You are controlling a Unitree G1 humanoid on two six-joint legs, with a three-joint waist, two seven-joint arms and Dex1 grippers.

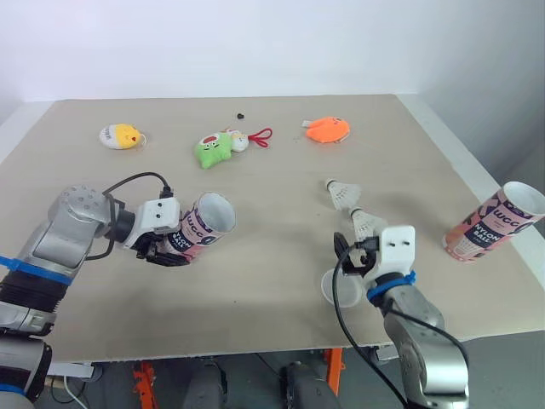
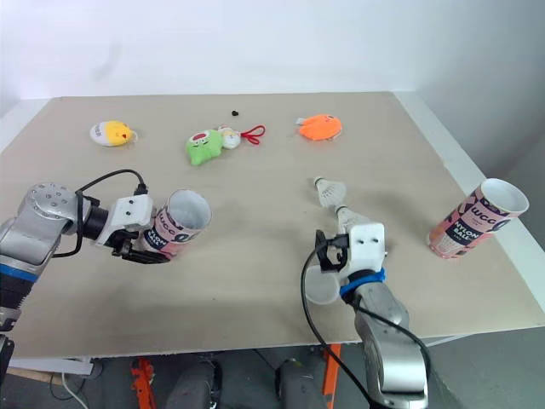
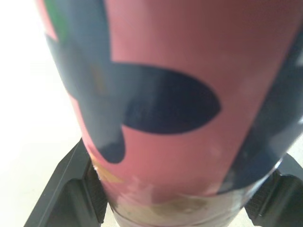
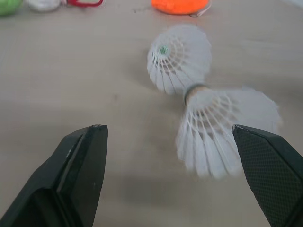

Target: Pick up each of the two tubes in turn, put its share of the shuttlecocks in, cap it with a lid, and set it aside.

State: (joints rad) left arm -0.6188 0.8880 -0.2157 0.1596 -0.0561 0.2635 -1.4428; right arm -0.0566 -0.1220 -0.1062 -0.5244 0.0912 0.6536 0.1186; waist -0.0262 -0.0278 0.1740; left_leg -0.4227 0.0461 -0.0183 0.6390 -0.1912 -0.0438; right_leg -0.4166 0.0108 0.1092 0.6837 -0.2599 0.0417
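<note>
Your left gripper (image 1: pixel 169 247) is clamped on the lower end of a pink and navy tube (image 1: pixel 206 223). The left wrist view shows both fingers (image 3: pixel 71 189) pressed against its wall. The tube is tilted, with its open, uncapped mouth pointing up and toward the counter's middle.

Your right gripper (image 4: pixel 166 132) is wide open and holds nothing. It sits low over the counter (image 1: pixel 255 290), facing two white shuttlecocks. The nearer shuttlecock (image 4: pixel 222 132) lies just ahead, toward one finger. The farther shuttlecock (image 4: pixel 180 59) touches it at the cork end.

A clear round lid (image 1: pixel 334 288) lies on the counter just beside your right wrist.

The second tube (image 1: pixel 494 221) is at the counter's right edge, well apart from both grippers. It stands upright on its base with its open mouth up.

Along the far side sit a yellow toy (image 1: pixel 119 136), a green toy (image 1: pixel 213 149) and an orange toy (image 1: pixel 328 129).
</note>
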